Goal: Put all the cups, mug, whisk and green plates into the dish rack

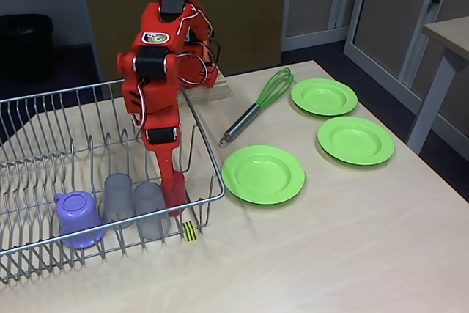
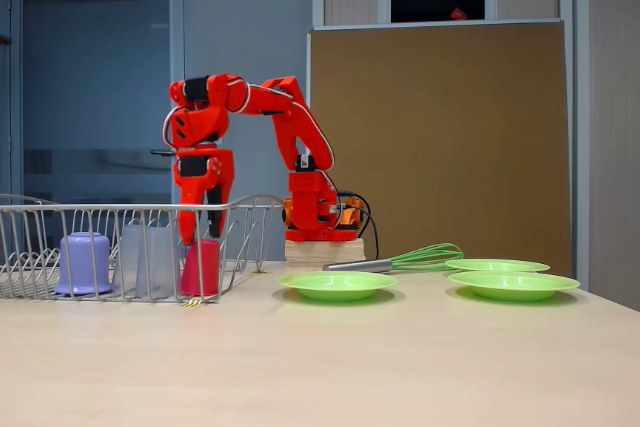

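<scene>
The dish rack (image 1: 110,144) runs off the left picture edge in both fixed views. The hand (image 1: 173,181) reaches down over the red cup (image 1: 176,192), covering a small part of it; whether its fingers grip the cup cannot be told. In a fixed view the two grey cups (image 2: 145,259) blur together behind the rack wires.

Red arm (image 1: 157,71); red cup (image 1: 174,190) at its fingers; beside that, two translucent grey cups (image 1: 119,196); lilac mug (image 1: 77,218). Silver wire dish rack (image 1: 44,119) with a yellow-and-black striped tag (image 1: 190,232); lime-green plates (image 1: 263,174); green-looped, silver-handled whisk (image 1: 258,105).

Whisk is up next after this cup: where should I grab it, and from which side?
Probably the silver tube handle of the whisk, from above, jaws across it. It lies flat on the table, handle end toward the dish rack, and the green loops look springy.
</scene>
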Robot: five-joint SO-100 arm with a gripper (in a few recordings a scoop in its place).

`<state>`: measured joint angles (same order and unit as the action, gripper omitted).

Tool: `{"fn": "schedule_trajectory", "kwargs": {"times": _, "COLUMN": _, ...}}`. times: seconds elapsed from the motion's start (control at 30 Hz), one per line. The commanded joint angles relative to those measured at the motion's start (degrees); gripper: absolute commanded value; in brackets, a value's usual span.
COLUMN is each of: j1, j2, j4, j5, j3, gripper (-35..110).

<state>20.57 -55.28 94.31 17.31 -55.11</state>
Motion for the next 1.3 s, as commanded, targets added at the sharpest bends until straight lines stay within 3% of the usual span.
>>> {"fn": "schedule_trajectory", "kwargs": {"times": 0.0, "j1": 0.4, "j2": -6.1, "j4": 2.5, "j5": 1.2, "j3": 2.2, "gripper": 32}}
{"fn": "schedule_trajectory", "kwargs": {"times": 0.4, "j1": -8.3, "j2": -28.7, "j4": 4.6, "j5": 7.1, "j3": -10.0, "gripper": 24}}
{"fn": "schedule_trajectory", "kwargs": {"times": 0.67, "j1": -19.5, "j2": -44.4, "j4": 5.3, "j5": -6.2, "j3": -33.2, "gripper": 32}}
{"fn": "schedule_trajectory", "kwargs": {"times": 0.97, "j1": -36.2, "j2": -58.4, "j4": -7.0, "j5": -15.1, "j3": -56.7, "gripper": 13}}
{"fn": "schedule_trajectory", "kwargs": {"times": 1.27, "j1": -50.1, "j2": -62.8, "j4": -15.2, "j5": -7.2, "j3": -70.7, "gripper": 23}}
